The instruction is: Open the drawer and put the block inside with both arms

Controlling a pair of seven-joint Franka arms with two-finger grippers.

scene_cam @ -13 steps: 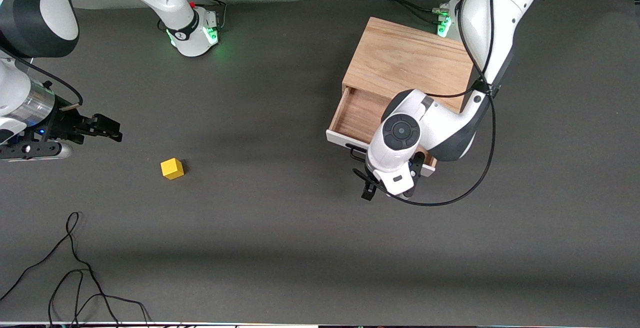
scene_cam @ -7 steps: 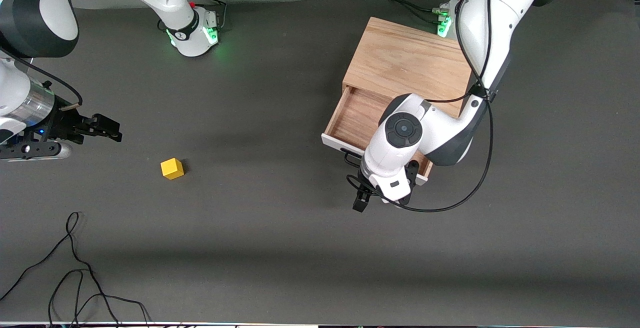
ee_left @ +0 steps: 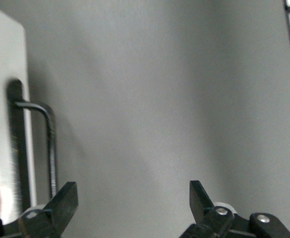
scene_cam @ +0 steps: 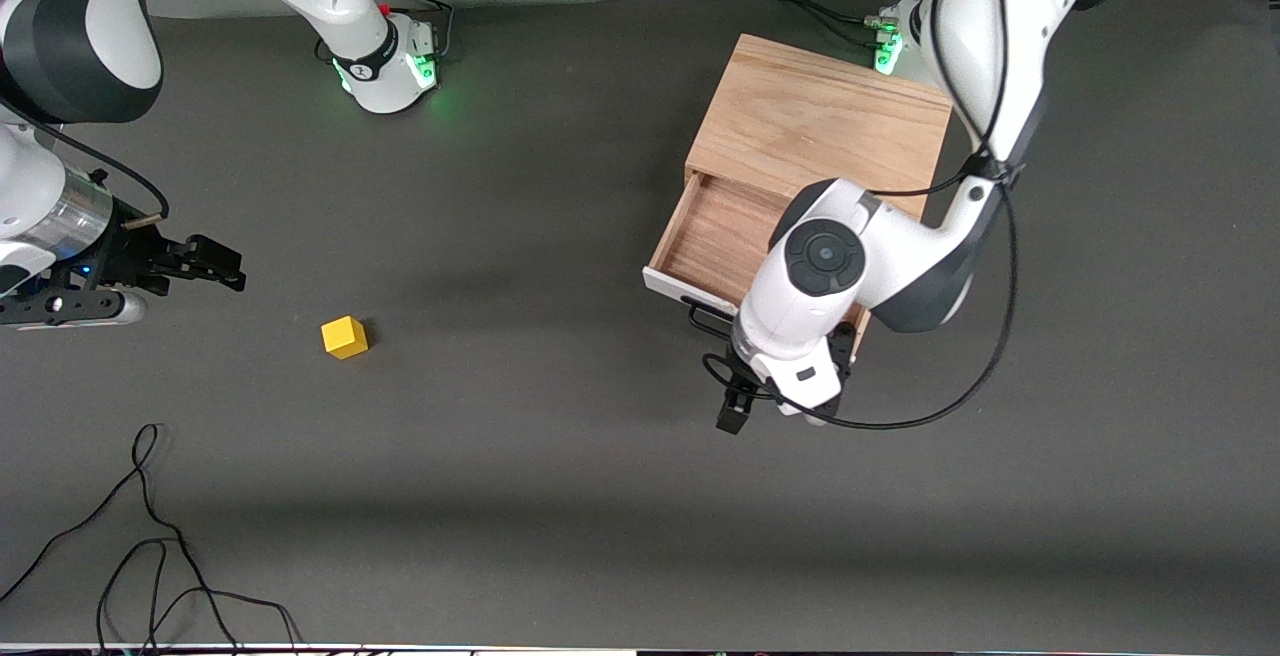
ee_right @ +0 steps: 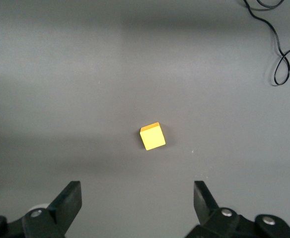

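Note:
The drawer (scene_cam: 712, 232) stands pulled out of the light-wood cabinet (scene_cam: 820, 121), its wood interior empty where it shows. Its white front (scene_cam: 665, 286) carries a black bar handle (scene_cam: 700, 314), which also shows in the left wrist view (ee_left: 49, 144). My left gripper (scene_cam: 775, 401) is open and empty over the table just in front of the drawer; the handle lies outside its jaws, beside one finger (ee_left: 65, 198). The yellow block (scene_cam: 344, 337) lies on the table toward the right arm's end. My right gripper (scene_cam: 225, 266) is open and empty above the table, with the block (ee_right: 152, 137) ahead of its jaws.
A loose black cable (scene_cam: 150, 536) lies on the dark grey table near the front edge at the right arm's end, and shows in the right wrist view (ee_right: 279, 44). The left arm's forearm covers part of the drawer.
The drawer slid out a little farther. My left gripper then moved off the handle toward the front camera. My right gripper barely shifted.

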